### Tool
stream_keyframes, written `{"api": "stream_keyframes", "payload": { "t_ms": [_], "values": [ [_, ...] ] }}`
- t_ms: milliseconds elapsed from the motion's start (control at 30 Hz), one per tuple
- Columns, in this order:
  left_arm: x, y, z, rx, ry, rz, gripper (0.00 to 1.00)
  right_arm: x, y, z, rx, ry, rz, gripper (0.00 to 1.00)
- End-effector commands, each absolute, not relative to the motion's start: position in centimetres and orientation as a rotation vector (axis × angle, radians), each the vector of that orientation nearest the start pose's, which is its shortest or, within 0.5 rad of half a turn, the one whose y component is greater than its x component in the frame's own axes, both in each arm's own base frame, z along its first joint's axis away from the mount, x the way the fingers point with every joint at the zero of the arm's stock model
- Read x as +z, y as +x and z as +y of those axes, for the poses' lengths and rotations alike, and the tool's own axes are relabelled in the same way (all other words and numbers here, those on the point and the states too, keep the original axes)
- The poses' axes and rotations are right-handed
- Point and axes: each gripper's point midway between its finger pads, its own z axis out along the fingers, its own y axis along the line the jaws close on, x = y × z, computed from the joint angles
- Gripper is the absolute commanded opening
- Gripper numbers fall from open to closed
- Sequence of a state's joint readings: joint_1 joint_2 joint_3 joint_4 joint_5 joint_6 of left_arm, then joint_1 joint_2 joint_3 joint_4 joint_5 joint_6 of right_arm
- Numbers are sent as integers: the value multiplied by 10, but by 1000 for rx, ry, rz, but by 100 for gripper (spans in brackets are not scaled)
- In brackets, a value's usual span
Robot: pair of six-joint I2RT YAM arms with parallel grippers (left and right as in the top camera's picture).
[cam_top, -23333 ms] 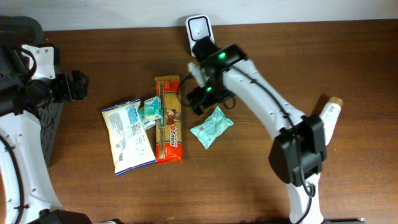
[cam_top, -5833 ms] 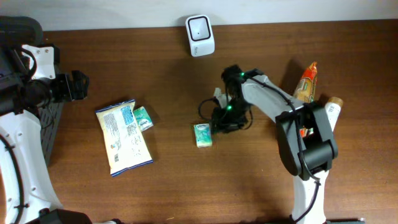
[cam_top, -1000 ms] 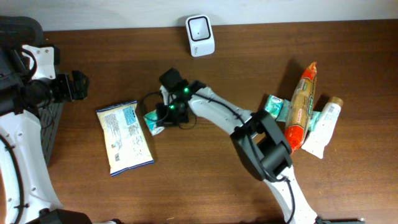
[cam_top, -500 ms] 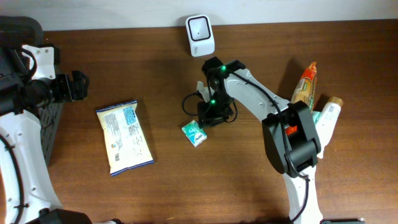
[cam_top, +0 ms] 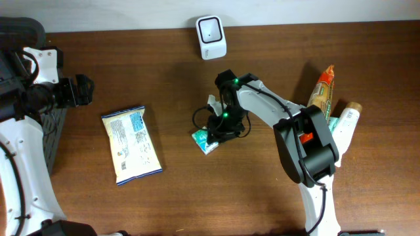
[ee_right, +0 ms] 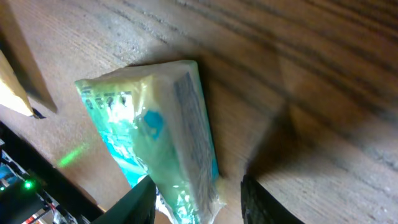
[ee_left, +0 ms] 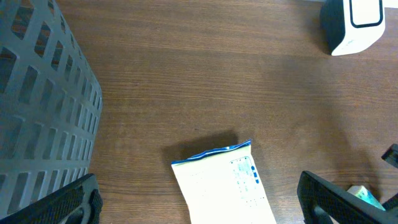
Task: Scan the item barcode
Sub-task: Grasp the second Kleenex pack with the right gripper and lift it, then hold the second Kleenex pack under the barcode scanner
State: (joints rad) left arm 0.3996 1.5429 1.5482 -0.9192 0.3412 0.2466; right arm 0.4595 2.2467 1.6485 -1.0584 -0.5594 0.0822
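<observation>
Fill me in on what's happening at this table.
The right gripper is down over a small green packet lying on the table. Its jaws are apart, astride one end of the packet, apparently not pinching it. The white scanner stands at the far edge, so the packet is not at it. The left gripper hangs open at the left, holding nothing, near a white-and-blue pouch.

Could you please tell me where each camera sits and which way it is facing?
Overhead: above the table, looking straight down on scanner, blue-white packet and tissue pack; left arm and right arm show.
Left wrist: at the left side, looking down across the table toward scanner and packet; open left end effector frames the bottom corners.
Right wrist: close over the tissue pack, looking down; right end effector tips at the bottom edge.
Shared: overhead and left wrist both show scanner and packet.
</observation>
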Motion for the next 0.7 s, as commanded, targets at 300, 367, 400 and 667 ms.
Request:
{"api": "stream_keyframes", "payload": {
  "t_ms": [300,367,400,667],
  "values": [
    [256,392,102,-134,-27,2403,99,53,288,285,1519,-497,3122,4],
    [256,392,103,-134,-27,2403,99,90,303,292,1890,-473,2862,4],
    [256,392,102,-134,-27,2403,99,112,310,293,2078,-460,2685,4],
    [256,392,103,-134,-27,2403,99,158,329,287,2384,-246,2473,4]
  ]
}}
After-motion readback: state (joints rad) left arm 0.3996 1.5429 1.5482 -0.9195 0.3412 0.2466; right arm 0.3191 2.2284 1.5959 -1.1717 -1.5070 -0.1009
